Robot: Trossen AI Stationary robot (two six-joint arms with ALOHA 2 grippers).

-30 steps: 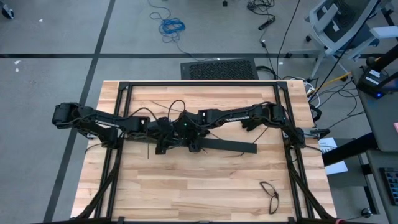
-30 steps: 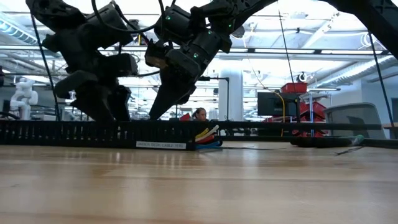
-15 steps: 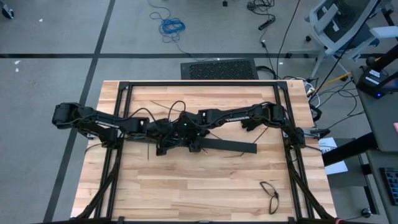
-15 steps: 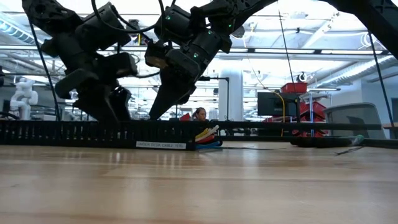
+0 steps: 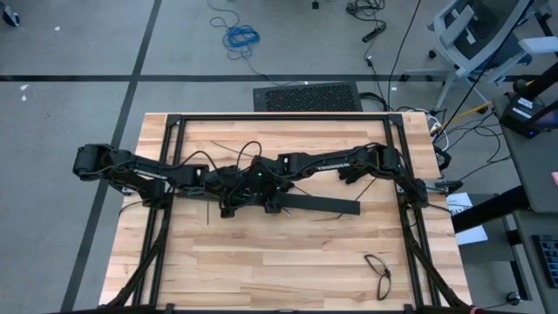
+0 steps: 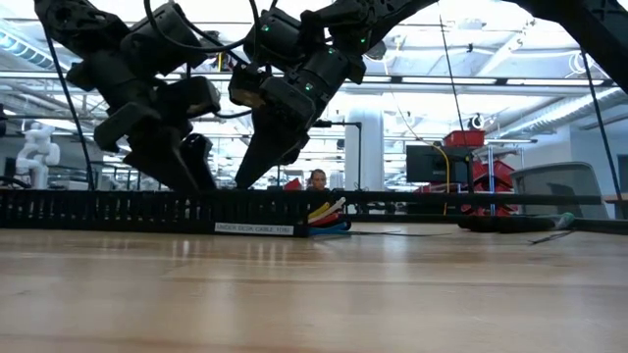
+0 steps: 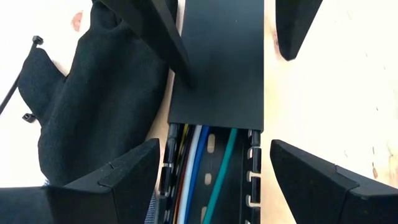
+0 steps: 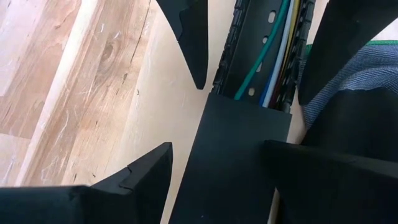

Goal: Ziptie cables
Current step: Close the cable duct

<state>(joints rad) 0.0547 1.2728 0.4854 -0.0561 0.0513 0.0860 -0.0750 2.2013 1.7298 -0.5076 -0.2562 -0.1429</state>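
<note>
Both grippers meet at centre frame in the high view over the long black slotted plastic cable duct (image 5: 305, 203) on the light wooden table (image 5: 288, 262). Left gripper (image 7: 214, 171) is spread wide, its fingers either side of the duct without pinching it; right gripper (image 8: 217, 165) is likewise spread, straddling the duct's flat black lid (image 8: 239, 155). The thin coloured cables (image 7: 199, 171), green, blue, white, yellow, lie inside the open duct channel, lower centre of the left wrist view, running under the lid.
</note>
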